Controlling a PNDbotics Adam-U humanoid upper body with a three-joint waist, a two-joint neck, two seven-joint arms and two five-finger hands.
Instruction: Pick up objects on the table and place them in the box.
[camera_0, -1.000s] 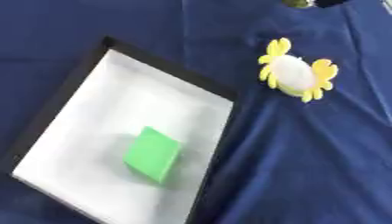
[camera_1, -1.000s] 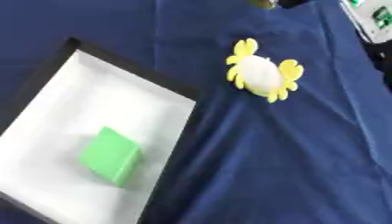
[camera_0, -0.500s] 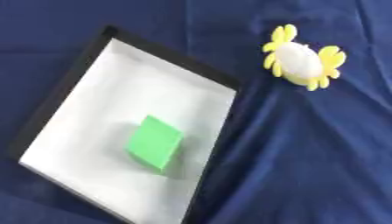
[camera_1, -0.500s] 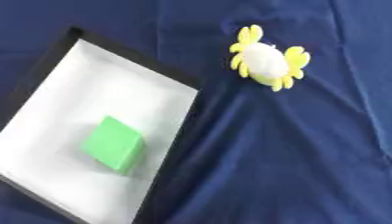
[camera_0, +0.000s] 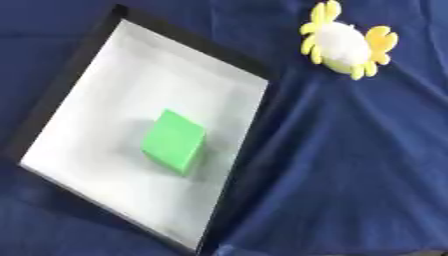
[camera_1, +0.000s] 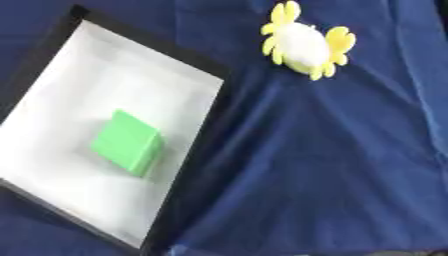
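Toy (camera_0: 346, 41): a soft white body with yellow petal-like limbs round it, lying on the cloth at the upper right of the left eye view, outside the box and well apart from its rim.
Green block (camera_0: 174, 142): a flat-sided green block lying inside the box, near the middle of the white floor and touching none of the walls.
Box (camera_0: 254, 67): a shallow, black-rimmed tray with a white interior, set askew so that one corner points toward the top of the view; its near corner runs off the lower edge.
Cloth (camera_0: 350, 165): a dark blue cover with soft creases, spread under both box and toy.
Left hand: appears in neither eye view, so whether its fingers are spread or curled cannot be told.
Right hand: likewise out of both views; finger posture cannot be told.
Placement relative to the hands: cannot be stated, since no hand shows; toy and block are touched by nothing but the surfaces beneath them.
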